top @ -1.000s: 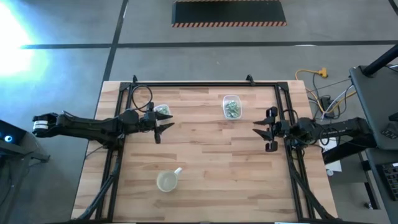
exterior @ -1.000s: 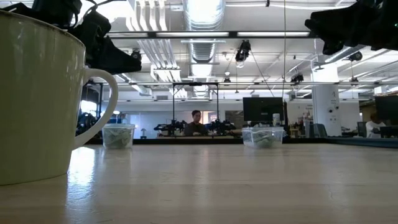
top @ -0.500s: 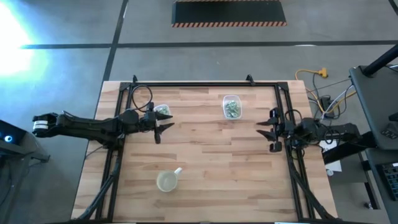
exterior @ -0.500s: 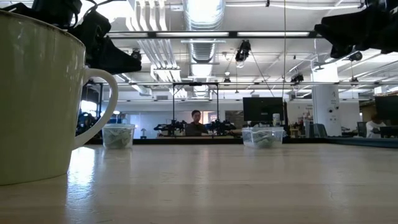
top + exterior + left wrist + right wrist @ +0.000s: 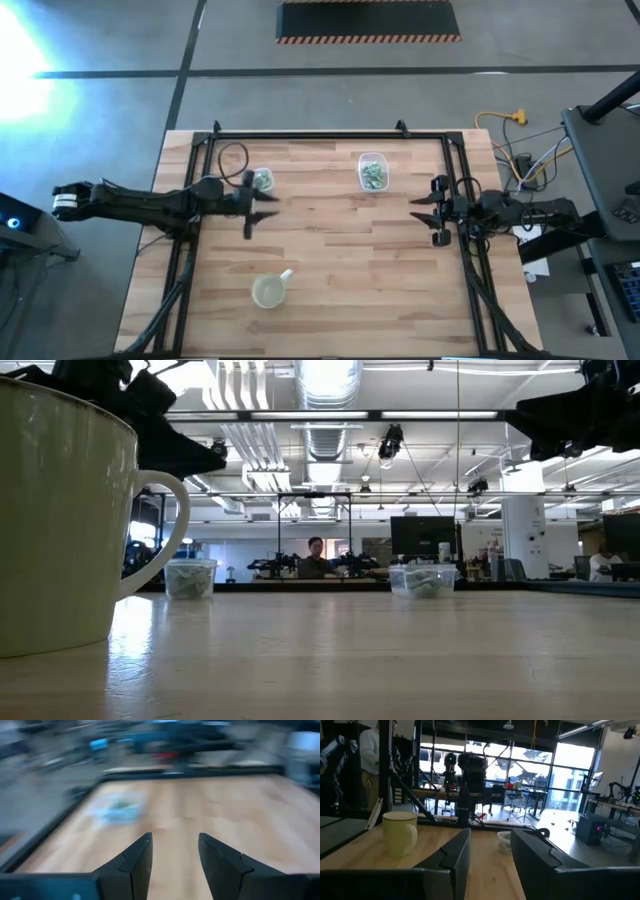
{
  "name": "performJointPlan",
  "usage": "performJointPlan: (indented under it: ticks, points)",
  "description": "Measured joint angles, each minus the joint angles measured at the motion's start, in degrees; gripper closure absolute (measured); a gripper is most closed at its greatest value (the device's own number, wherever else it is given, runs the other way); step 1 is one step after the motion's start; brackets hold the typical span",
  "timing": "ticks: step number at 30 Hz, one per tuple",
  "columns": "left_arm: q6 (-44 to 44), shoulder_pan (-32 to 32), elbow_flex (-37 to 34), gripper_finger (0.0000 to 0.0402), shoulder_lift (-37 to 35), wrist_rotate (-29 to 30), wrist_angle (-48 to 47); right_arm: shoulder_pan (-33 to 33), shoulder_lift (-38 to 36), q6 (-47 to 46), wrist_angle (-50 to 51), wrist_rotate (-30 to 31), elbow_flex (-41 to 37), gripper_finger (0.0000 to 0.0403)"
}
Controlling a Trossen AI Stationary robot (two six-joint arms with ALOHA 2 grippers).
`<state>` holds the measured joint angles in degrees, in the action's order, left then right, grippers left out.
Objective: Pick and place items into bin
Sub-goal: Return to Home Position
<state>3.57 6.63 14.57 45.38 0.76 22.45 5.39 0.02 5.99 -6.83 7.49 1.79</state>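
Observation:
Two clear containers stand on the far half of the wooden table, one at far left (image 5: 262, 180) and one at far centre (image 5: 373, 172). Both hold the items, tiny pale green and silvery pieces (image 5: 374, 177). My left gripper (image 5: 256, 206) hovers open just near of the left container (image 5: 117, 810), above the table. My right gripper (image 5: 428, 212) hovers open by the table's right edge, pointing toward the left; nothing is between its fingers (image 5: 490, 831). In the low view both containers (image 5: 190, 577) (image 5: 425, 579) rest flat on their bases.
A yellowish cup with a handle (image 5: 268, 291) stands on the table's near half, left of centre, and fills the low view's left side (image 5: 60, 510). A black frame rail (image 5: 320, 137) runs round the table. Bare wood lies between the two grippers.
My left gripper has turned a little on the spot, staying open above the table. My right gripper has come down slightly, still open. The containers and the cup have stayed where they were.

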Motion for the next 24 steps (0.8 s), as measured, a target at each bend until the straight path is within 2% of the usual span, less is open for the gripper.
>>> performJointPlan:
  ticks: [2,4,13,24]
  points:
    - [3.71,-0.05,-0.02,0.0259,-0.70,-7.98,-0.42,0.00,-0.01,-0.02,0.09,0.00,-0.01,0.0273]
    - [4.63,-0.11,-0.03,0.0259,-1.79,-12.06,-0.24,0.00,-0.01,0.01,0.09,0.00,0.01,0.0275]
    - [4.38,-0.07,-1.25,0.0259,-8.54,-10.91,-0.58,0.00,-0.01,-0.44,0.09,0.02,-0.01,0.0282]
    - [2.85,-0.03,-9.50,0.0259,-22.81,-6.25,-0.48,0.00,0.07,-2.34,0.45,0.02,-0.01,0.0273]
